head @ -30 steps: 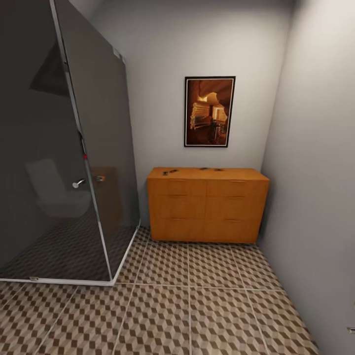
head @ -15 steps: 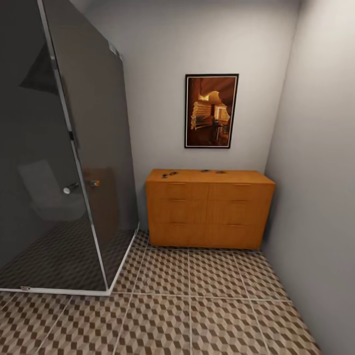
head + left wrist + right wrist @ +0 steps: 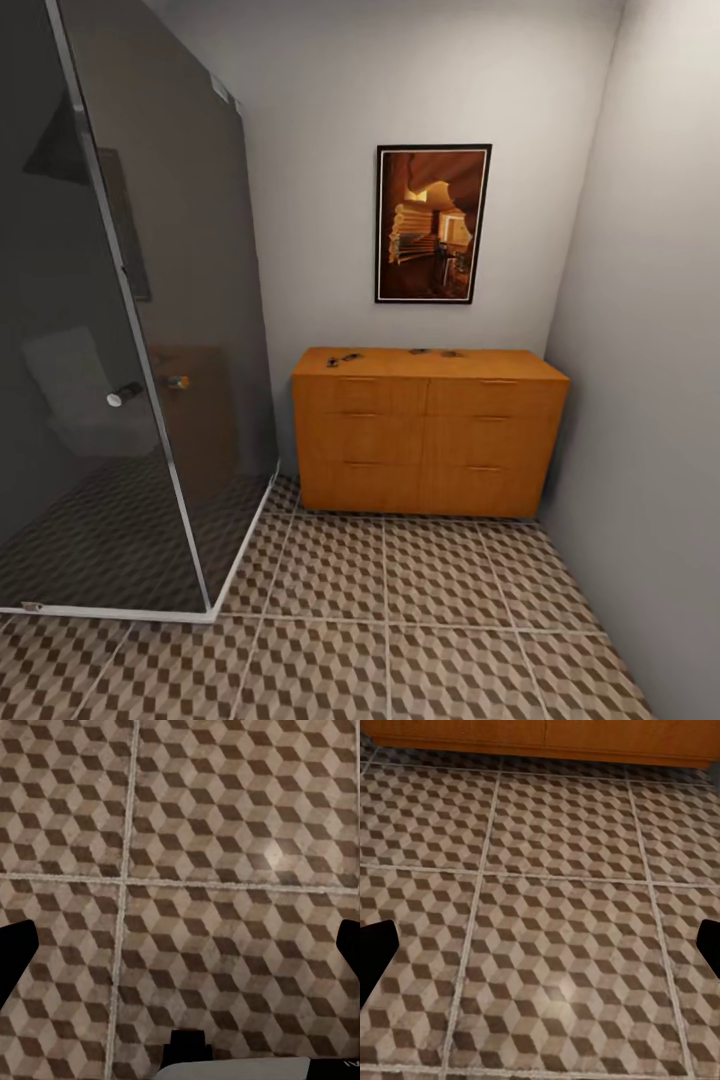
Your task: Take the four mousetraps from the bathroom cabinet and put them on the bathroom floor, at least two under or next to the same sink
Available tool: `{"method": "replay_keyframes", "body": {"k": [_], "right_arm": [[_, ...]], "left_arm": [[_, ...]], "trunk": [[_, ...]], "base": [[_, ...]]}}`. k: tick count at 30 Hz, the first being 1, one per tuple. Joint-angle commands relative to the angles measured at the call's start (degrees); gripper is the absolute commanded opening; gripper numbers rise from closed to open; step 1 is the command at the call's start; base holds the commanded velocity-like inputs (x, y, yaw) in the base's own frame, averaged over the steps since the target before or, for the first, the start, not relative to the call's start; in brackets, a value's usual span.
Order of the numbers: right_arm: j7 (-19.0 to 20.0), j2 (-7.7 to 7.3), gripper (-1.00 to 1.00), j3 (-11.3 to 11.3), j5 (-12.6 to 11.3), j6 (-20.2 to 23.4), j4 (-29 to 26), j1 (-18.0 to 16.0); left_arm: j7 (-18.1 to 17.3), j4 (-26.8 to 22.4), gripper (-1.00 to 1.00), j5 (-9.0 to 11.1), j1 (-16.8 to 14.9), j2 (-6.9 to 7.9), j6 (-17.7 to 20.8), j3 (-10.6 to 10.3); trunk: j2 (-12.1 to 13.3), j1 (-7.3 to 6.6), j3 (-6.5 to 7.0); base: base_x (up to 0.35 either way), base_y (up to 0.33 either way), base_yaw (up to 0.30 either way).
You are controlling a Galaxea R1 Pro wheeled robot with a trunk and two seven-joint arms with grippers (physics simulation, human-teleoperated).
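The orange-brown cabinet [image 3: 430, 440] stands against the far wall, drawers closed. On its flat top lie the mousetraps, tiny at this distance: a pair near the left end [image 3: 345, 358] and others around the middle [image 3: 435, 352]. Cube-patterned bathroom floor [image 3: 400, 620] stretches between me and the cabinet. My left gripper [image 3: 180, 952] hangs open over bare tiles, its dark fingertips [image 3: 15, 952] at the picture's edges. My right gripper [image 3: 540, 952] is open too, above tiles in front of the cabinet's base [image 3: 547, 735]. The bathroom sink is out of view.
A dark glass shower enclosure [image 3: 120, 350] with a chrome knob [image 3: 125, 394] takes up the left side, its white sill [image 3: 240, 560] running along the floor. A grey wall [image 3: 650, 400] closes the right. A framed picture [image 3: 432, 222] hangs above the cabinet.
The whole head view has shifted: the camera has come closer to the cabinet, which looks larger and lower, and the shower glass has slid left.
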Motion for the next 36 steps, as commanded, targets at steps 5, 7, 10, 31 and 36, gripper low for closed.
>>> {"method": "replay_keyframes", "body": {"k": [5,7,10,31,36], "right_arm": [[-0.4,0.01,1.00,0.1,0.3,-0.1,0.0,0.0],[-0.4,0.01,1.00,0.1,0.3,-0.1,0.0,0.0],[-0.4,0.01,1.00,0.1,0.3,-0.1,0.0,0.0],[-0.4,-0.05,1.00,0.1,0.3,-0.1,0.0,0.0],[-0.4,-0.02,1.00,0.0,0.3,-0.1,0.0,0.0]], "left_arm": [[0.0,-0.1,1.00,0.0,0.0,0.00,-0.1,0.0],[0.0,-0.1,1.00,0.0,0.0,0.00,-0.1,0.0],[0.0,-0.1,1.00,0.0,0.0,0.00,-0.1,0.0],[0.0,-0.1,1.00,0.0,0.0,0.00,-0.1,0.0],[0.0,-0.1,1.00,0.0,0.0,0.00,-0.1,0.0]], "trunk": [[0.0,0.02,-0.05],[0.0,0.02,-0.05],[0.0,0.02,-0.05],[0.0,0.02,0.03],[0.0,0.02,0.19]], "base": [[0.220,0.000,0.000],[0.219,0.000,0.000],[0.219,0.000,0.000],[0.216,0.000,-0.058],[0.211,0.000,-0.136]]}}
